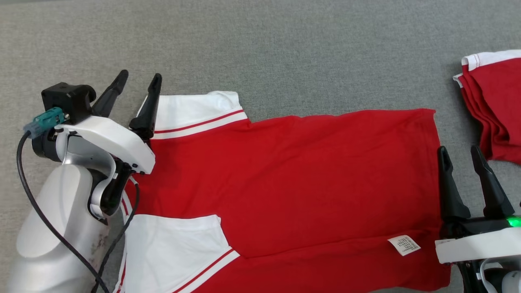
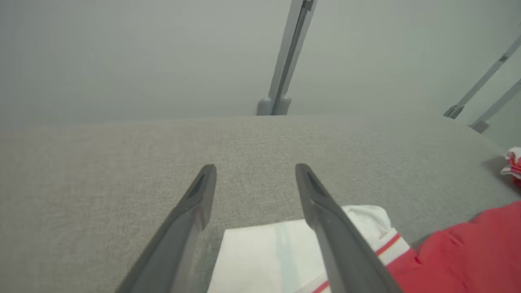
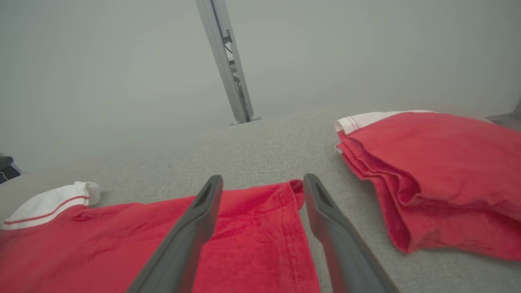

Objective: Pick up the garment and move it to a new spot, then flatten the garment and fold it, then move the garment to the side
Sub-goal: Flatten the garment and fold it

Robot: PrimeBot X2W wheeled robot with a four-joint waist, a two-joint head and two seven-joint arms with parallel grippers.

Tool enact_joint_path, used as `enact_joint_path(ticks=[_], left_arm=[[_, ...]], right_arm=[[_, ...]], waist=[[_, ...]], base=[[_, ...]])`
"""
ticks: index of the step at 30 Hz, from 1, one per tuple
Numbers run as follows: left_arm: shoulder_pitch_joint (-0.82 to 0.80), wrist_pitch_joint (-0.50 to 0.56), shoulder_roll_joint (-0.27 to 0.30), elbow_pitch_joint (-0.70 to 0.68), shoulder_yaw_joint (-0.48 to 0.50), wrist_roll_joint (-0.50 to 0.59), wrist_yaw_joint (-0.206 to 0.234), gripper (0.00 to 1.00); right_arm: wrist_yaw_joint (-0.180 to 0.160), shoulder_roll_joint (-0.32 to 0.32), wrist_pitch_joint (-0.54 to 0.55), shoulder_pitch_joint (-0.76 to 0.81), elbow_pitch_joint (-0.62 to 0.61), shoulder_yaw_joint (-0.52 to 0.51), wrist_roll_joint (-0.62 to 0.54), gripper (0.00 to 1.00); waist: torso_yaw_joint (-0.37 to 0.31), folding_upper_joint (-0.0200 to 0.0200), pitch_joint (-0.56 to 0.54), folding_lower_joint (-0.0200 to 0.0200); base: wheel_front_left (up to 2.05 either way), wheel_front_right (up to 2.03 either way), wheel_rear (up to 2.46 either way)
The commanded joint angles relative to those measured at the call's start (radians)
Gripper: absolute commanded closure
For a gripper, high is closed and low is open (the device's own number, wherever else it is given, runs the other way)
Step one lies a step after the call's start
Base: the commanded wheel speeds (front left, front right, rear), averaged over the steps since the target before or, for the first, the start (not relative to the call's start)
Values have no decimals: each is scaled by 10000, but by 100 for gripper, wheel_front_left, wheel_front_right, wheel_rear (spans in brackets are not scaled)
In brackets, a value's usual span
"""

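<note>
two grippers are spread wide and hold nothing over the grey worktop (image 1: 285,49). at the left, the left gripper (image 1: 139,76) hovers over the corner of the far white sleeve (image 1: 195,110). the garment (image 1: 305,175) lies flat across the middle, hem to the right. the right gripper (image 1: 459,149) sits just beside that hem, fingers apart. further right rests a folded red pile (image 1: 496,101). flattening looks done, so folding seems next: each gripper must drop and pinch its end.

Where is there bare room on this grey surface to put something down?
Free: the wide grey surface beyond the spread shirt. Crowded: the narrow gap between shirt hem and folded pile, where the right gripper is.
</note>
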Motion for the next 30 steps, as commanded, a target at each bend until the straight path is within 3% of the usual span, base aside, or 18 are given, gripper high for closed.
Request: enact_joint_path(ticks=[1,7,14,15,16,17,18,30], left_arm=[[-318,92,35,501,63,-161,-133,0],[-655,418,-90,2153,-30,-610,-417,0],[-686,855,-236,2767,-232,-988,-616,0],[-696,922,-246,2775,-288,-1043,-650,15],[-684,1029,-294,2770,-360,-1148,-718,55],[-676,1111,-341,2729,-411,-1277,-755,61],[-695,1183,-307,2696,-467,-1331,-792,100],[-919,839,-23,2502,-591,-1374,-848,100]], right_arm=[[4,-49,-118,-123,110,17,69,0],[4,-50,-312,-116,523,-133,150,0],[4,-50,-235,-184,613,-247,162,0],[4,-52,-225,-215,616,-262,173,0],[4,-52,-213,-231,619,-276,167,0],[4,-52,-212,-239,626,-266,180,0],[4,-50,-200,-260,643,-261,205,0],[4,-52,-5,-1391,1265,-685,-138,0]], waist=[[-243,0,281,0],[-220,0,254,0],[-49,0,171,0],[-31,0,175,0],[-16,0,184,0],[-7,0,192,0],[-7,0,203,0],[-19,0,330,0]], base=[[0,0,0],[0,0,0],[0,0,0],[0,0,0],[0,0,0],[0,0,0],[0,0,0],[0,0,0]])
